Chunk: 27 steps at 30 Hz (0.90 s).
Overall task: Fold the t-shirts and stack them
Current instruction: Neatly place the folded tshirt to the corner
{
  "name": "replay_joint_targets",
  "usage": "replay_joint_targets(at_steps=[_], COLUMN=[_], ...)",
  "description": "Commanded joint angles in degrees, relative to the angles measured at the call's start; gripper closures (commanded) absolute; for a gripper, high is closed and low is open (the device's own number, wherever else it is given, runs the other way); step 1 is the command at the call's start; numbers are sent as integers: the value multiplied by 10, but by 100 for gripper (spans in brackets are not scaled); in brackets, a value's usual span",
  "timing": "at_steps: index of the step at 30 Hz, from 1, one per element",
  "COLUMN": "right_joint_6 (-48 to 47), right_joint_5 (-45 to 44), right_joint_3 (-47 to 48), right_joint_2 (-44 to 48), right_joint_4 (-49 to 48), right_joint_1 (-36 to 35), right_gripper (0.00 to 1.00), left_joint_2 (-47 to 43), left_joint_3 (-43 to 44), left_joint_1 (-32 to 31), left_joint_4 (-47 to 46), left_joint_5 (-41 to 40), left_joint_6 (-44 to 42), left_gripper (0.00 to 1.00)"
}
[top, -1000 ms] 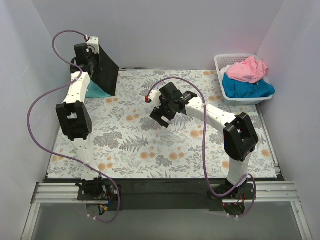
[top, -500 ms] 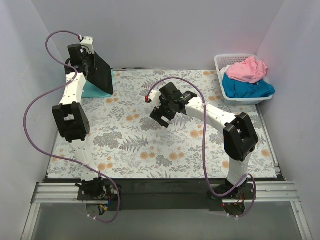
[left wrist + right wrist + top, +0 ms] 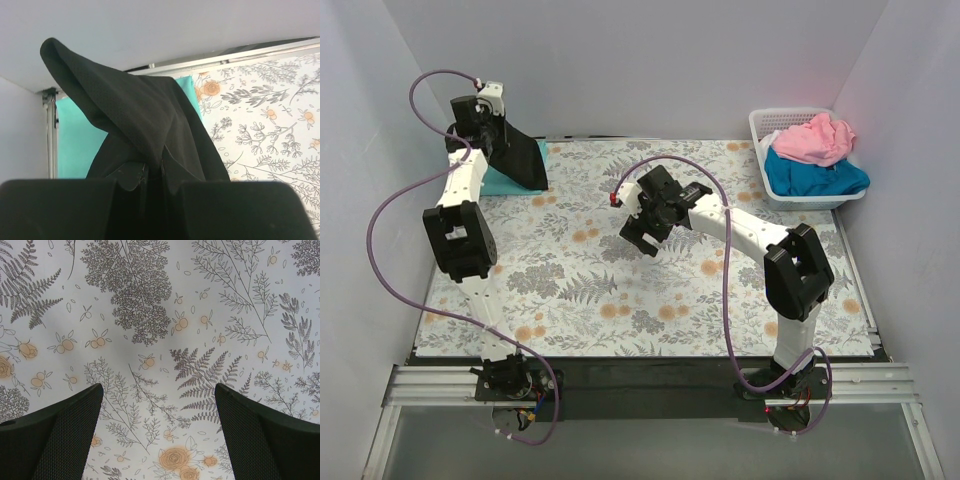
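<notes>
Underneath both arms: fern-and-flower table cloth (image 3: 620,290), pale walls (image 3: 640,60) around | cloth's far-left corner: left gripper (image 3: 494,140) clamped on black t-shirt (image 3: 525,160), above mint-green t-shirt (image 3: 75,145) | cloth's middle: right gripper (image 3: 642,238) spread wide, empty | cloth's far-right corner: basket (image 3: 758,122), pink t-shirt (image 3: 815,138) over blue t-shirt (image 3: 815,178), seen only from top | pinched fold seen only by left wrist.

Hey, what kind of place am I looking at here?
Likely a robotics lab cell: white walls box in a table, left arm and right arm bolt to a metal rail, a basket holds t-shirts.
</notes>
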<state>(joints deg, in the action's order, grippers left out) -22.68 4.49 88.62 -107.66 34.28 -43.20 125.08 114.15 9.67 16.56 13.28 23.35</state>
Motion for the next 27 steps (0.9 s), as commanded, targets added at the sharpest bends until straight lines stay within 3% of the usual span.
replay_joint_targets(at_steps=[1, 17, 27], right_joint_6=[-1, -4, -2], right_joint_5=[4, 1, 3], right_joint_3=[32, 29, 38], right_joint_2=[-12, -15, -19], right_joint_4=[5, 7, 11], right_joint_1=[0, 0, 0], right_gripper=[2, 2, 2], left_joint_2=[-29, -99, -102], left_joint_3=[6, -101, -75], left_joint_1=[3, 8, -5], left_joint_4=[-34, -106, -91], left_joint_5=[65, 177, 202], left_joint_6=[-19, -63, -45], left_gripper=[100, 100, 100])
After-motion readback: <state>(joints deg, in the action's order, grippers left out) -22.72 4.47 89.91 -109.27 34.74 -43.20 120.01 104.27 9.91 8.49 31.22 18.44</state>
